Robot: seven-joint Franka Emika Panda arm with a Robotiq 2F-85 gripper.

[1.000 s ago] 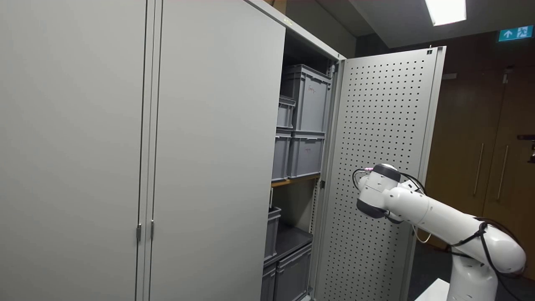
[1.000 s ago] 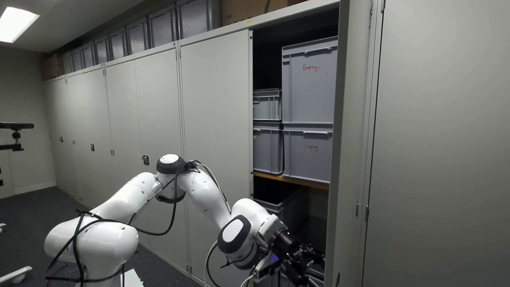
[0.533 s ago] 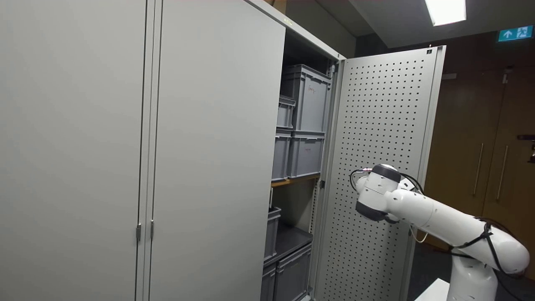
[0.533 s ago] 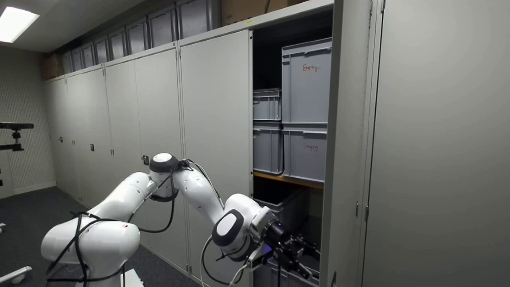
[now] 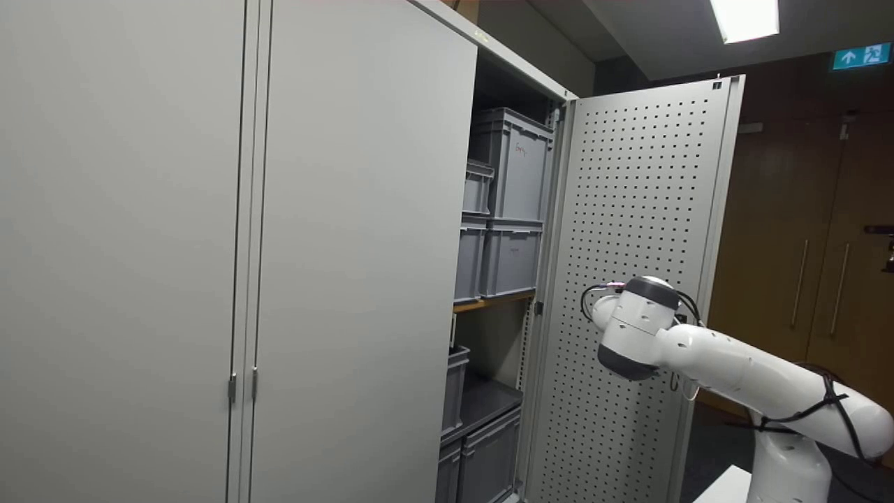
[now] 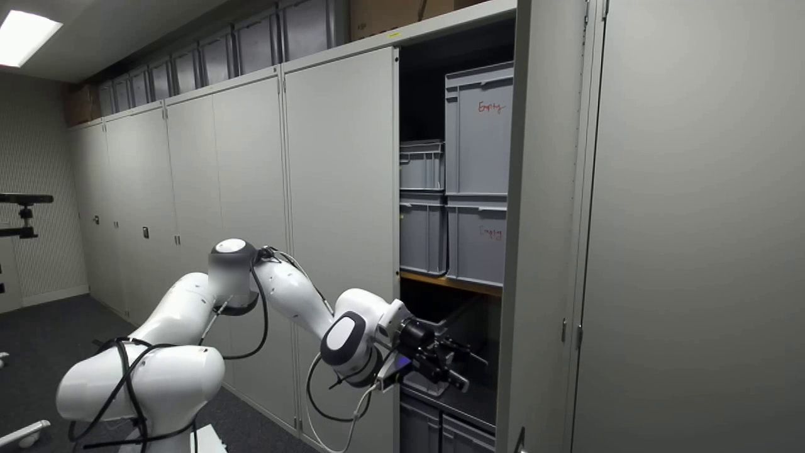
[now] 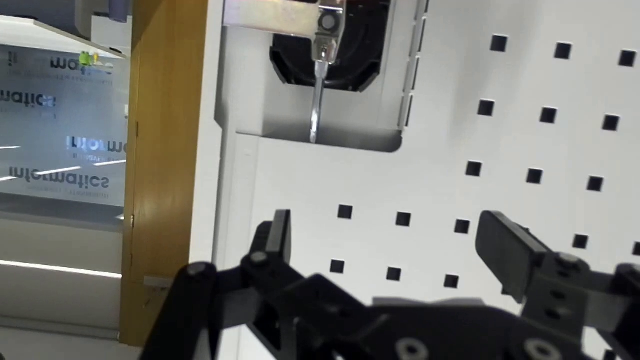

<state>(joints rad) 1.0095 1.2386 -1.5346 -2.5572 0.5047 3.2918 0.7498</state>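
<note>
My black gripper [image 6: 473,372] stands open with nothing between its fingers. In the wrist view the gripper [image 7: 386,220] faces the pale perforated inner side of a cabinet door [image 7: 440,150]. A black latch housing [image 7: 360,55] with a metal rod [image 7: 316,107] sits in a recess above the fingers, near the door's edge. The cabinet door [image 5: 642,188] stands ajar, its inner side behind the arm in an exterior view. Elsewhere its outer face [image 6: 547,220] shows, the gripper just left of the edge. Whether they touch I cannot tell. The arm hides the gripper in an exterior view.
Grey lidded boxes, among them a tall box [image 6: 478,138] marked "Empty", fill the cabinet above an orange-edged shelf [image 6: 449,283]. A shut cabinet door [image 6: 343,176] flanks the opening. A camera on a stand [image 6: 25,214] is at the far left. Cables [image 6: 308,402] hang from the arm.
The door's free edge has shifted left in an exterior view, covering more of the boxes. The arm has drawn back leftward there, and the gripper has risen and moved left, still open.
</note>
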